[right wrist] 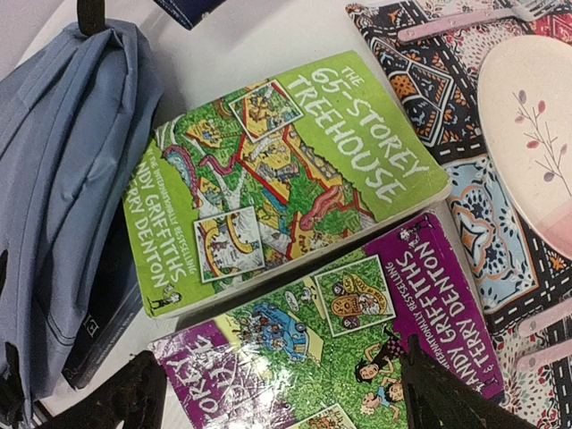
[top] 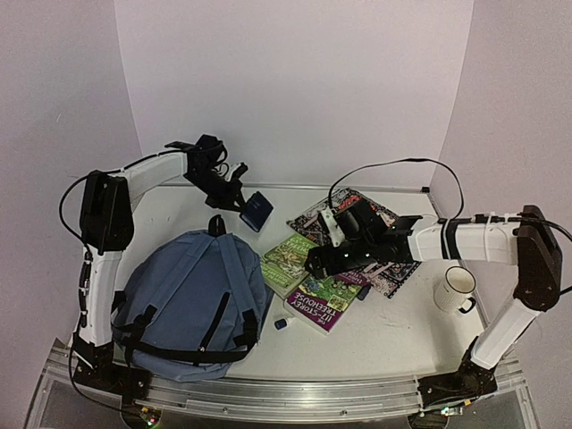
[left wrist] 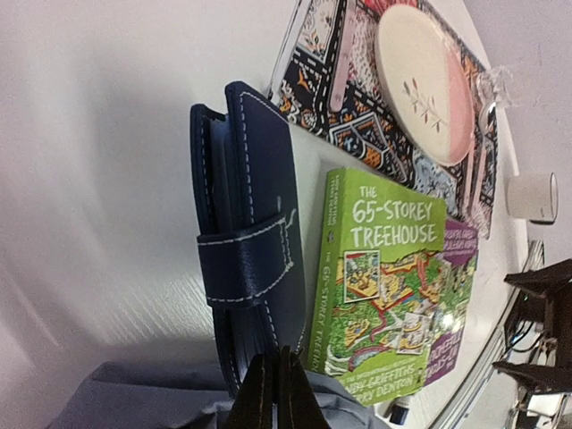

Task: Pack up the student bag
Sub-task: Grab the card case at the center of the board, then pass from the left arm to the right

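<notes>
- fingers of the left gripper (left wrist: 273,391) are pressed together. They seem to pinch the end of the navy blue stitched case (left wrist: 246,259), but the contact sits at the bottom edge of the left wrist view, so it's hard to confirm
- the large grey-blue fabric student bag (top: 188,304) is only a sliver in the left wrist view and is cut off at the left in the right wrist view
- small blue object (top: 281,323) near the bag is too small to identify
- left arm reaches far across the table, elbow high, wrist beyond the bag's black top handle (top: 216,223)
- right arm stretches leftward and low. The right gripper (right wrist: 281,380) is spread wide, holds nothing, and hovers over the purple paperback (right wrist: 357,331)
- purple paperback lies just beside the green "65-Storey Treehouse" paperback (right wrist: 286,179)
- bag lies flat at the near left of the white table (top: 375,344), just beside the green book
- patterned placemat (right wrist: 429,98) carries a cream-and-pink plate (right wrist: 536,134)
- white mug (top: 458,288) stands at the right
- plain white walls (top: 295,80)
</notes>
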